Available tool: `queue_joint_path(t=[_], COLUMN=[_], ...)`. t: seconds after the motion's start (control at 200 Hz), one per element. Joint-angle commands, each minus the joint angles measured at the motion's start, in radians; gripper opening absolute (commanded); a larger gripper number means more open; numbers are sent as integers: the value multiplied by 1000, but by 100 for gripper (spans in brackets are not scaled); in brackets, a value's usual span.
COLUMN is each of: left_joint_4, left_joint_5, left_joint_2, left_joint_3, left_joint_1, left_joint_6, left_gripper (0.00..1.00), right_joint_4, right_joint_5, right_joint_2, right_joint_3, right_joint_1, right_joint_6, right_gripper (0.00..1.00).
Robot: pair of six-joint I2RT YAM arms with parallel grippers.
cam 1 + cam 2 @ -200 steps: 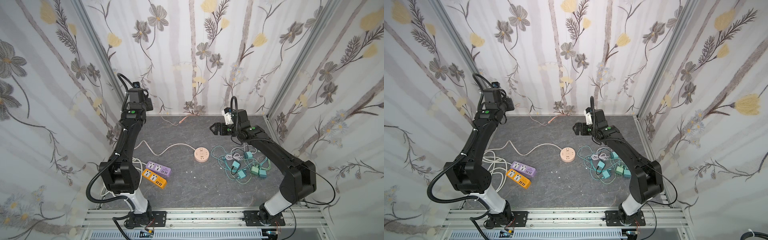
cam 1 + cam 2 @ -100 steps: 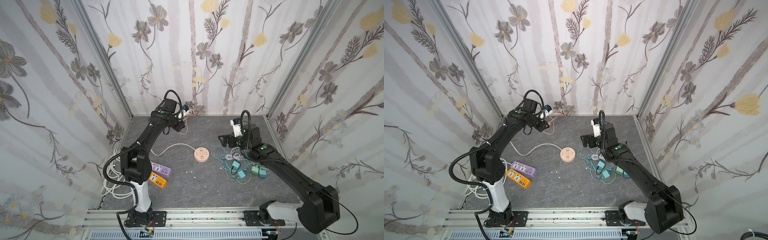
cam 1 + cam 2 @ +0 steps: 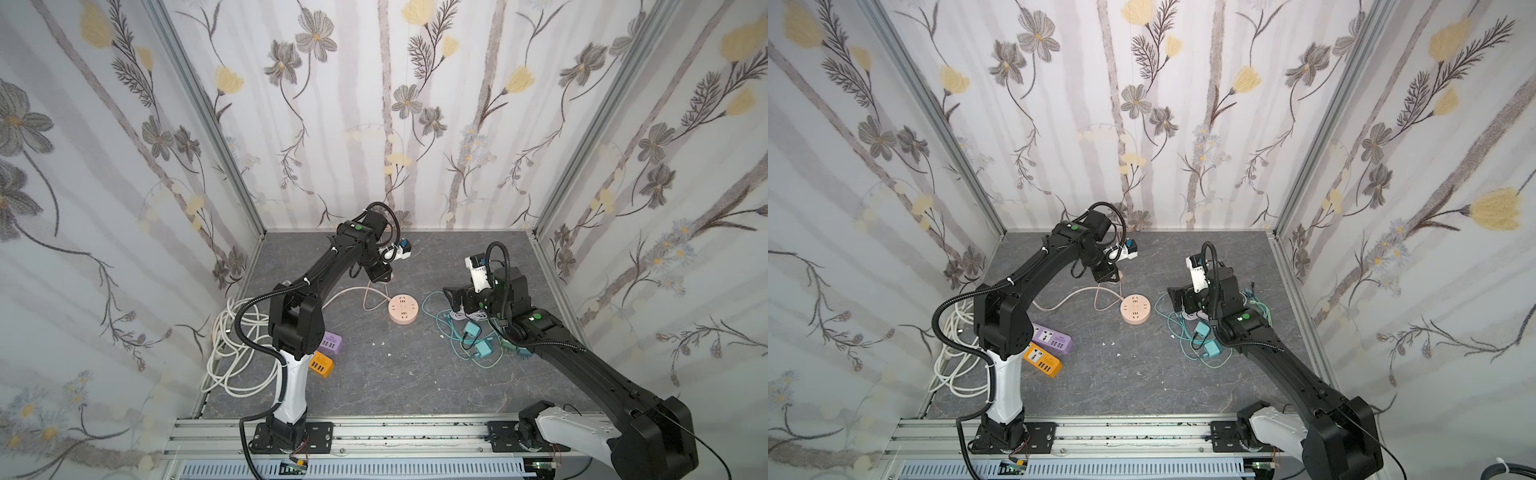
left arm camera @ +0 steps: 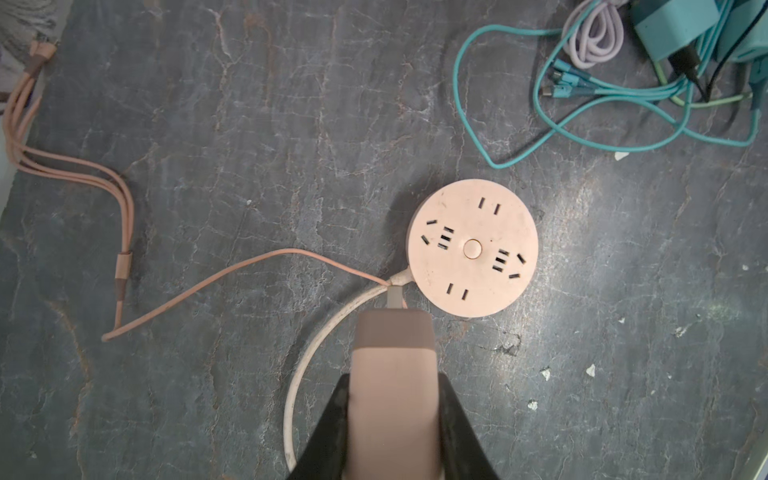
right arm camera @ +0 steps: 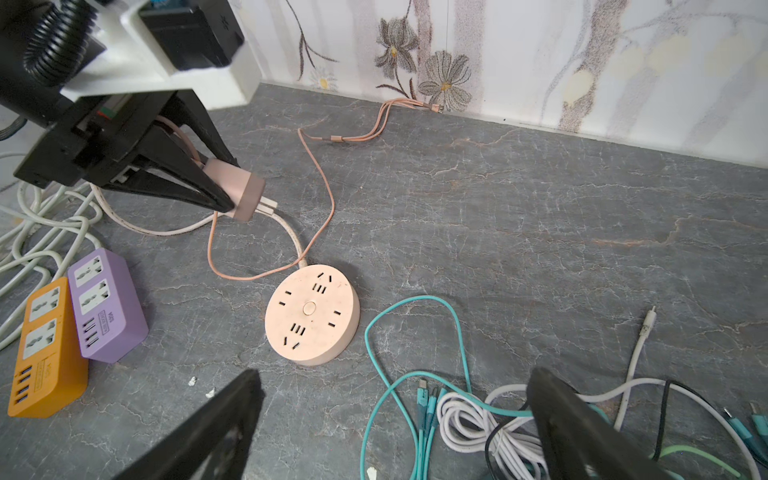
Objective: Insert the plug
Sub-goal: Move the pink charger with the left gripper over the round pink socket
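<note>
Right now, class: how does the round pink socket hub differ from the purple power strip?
The round pink socket hub is a flat disc; the purple power strip is a rectangular block. The hub lies mid-table; the purple strip sits beside an orange strip. The hub's slots ring a centre button; the purple strip has two outlets plus small ports. Both show empty sockets.

Clear floor (image 5: 540, 257) around round socket (image 5: 311, 313) (teal cable loop (image 5: 428, 297) just beside)

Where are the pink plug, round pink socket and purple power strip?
pink plug (image 5: 237, 183): right wrist view, body.
round pink socket (image 4: 472, 249): left wrist view, centre button.
purple power strip (image 5: 102, 299): right wrist view, top face.
</note>
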Motion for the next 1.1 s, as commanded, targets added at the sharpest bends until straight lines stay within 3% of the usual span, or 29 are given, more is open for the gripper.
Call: queue_joint_path(t=[0.0, 0.48, 0.66, 1.094], left_joint_4=[-74, -221, -170, -334], left_joint_5=[-63, -163, -205, -289], left_joint_2=[16, 187, 230, 408], left_joint_3=[11, 168, 182, 419], left_joint_1=[-33, -138, -156, -200], left_joint_6=[118, 203, 221, 234], left_gripper=[0, 0, 0, 0], right_joint_4=[52, 57, 79, 107], right_joint_5=[18, 24, 35, 47], right_joint_2=[-18, -108, -117, -102], right_joint_3=[-20, -115, -139, -143], right_joint_1=[1, 1, 1, -1], right_joint_6=[-48, -144, -147, -167], right_gripper=[99, 99, 99, 100])
